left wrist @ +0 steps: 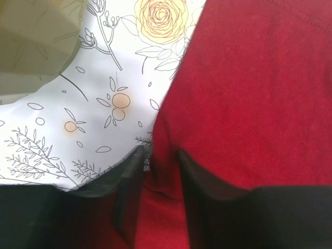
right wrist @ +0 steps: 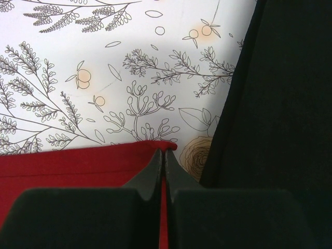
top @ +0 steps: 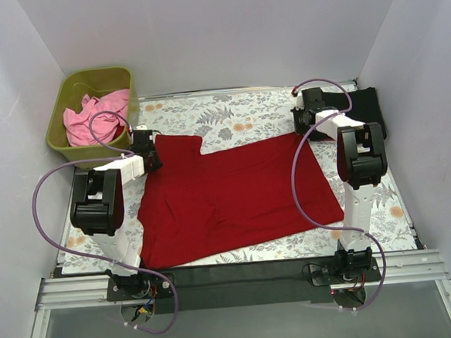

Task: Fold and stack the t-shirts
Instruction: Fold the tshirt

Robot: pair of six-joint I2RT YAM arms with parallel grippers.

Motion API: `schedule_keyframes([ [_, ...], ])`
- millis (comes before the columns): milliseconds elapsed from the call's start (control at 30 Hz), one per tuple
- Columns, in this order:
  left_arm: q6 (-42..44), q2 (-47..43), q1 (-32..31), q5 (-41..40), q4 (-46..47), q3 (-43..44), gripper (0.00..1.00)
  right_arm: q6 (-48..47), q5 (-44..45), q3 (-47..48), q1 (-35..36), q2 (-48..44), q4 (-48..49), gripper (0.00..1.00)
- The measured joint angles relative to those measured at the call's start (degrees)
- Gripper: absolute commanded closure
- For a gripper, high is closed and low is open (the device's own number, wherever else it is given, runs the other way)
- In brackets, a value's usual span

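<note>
— Where is the red shirt to be found?
— It is spread across the middle of the cloth, mostly flat. One sleeve is turned toward the far left, and some wrinkling is seen along its left side.

— And the other shirts?
— The pink shirt is heaped inside the bin, which is set at the far left corner. The black shirt is laid at the far right, just beyond the red shirt's far right corner.

— How is the left claw placed?
— It is lowered at the red shirt's far left sleeve. In the wrist view a gap is seen between its fingers, and the shirt's edge lies in that gap, with one finger over the printed cloth and the other over red. The fabric is not gripped yet.

— And the right claw?
— Its fingers are pressed together on the far right corner of the red shirt. A thin line of red is seen in the slit between them, and the hem is met right at the tips. The black shirt is seen close beside it.
</note>
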Motion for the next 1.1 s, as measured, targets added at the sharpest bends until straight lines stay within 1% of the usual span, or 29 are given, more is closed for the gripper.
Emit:
schedule_keyframes([
  [100, 0.2, 0.3, 0.0, 0.2, 0.2, 0.3, 0.86, 0.0, 0.0, 0.0, 0.0, 0.0, 0.0, 0.99],
  [200, 0.4, 0.8, -0.1, 0.7, 0.4, 0.9, 0.9, 0.1, 0.0, 0.0, 0.0, 0.0, 0.0, 0.99],
  [233, 0.4, 0.9, 0.0, 0.9, 0.3, 1.0, 0.94, 0.1, 0.0, 0.0, 0.0, 0.0, 0.0, 0.99],
  [333, 0.7, 1.2, 0.0, 1.5, 0.3, 1.3, 1.0, 0.2, 0.0, 0.0, 0.0, 0.0, 0.0, 0.99],
  [800, 1.7, 1.2, 0.0, 3.2, -1.0, 2.5, 1.0, 1.7, -2.2, 0.3, -1.6, -0.1, -0.9, 0.99],
  [1100, 1.7, -5.9, 0.0, 4.5, -2.4, 1.5, 1.0, 2.3, -3.7, -0.6, -3.1, -2.6, -3.8, 0.99],
])
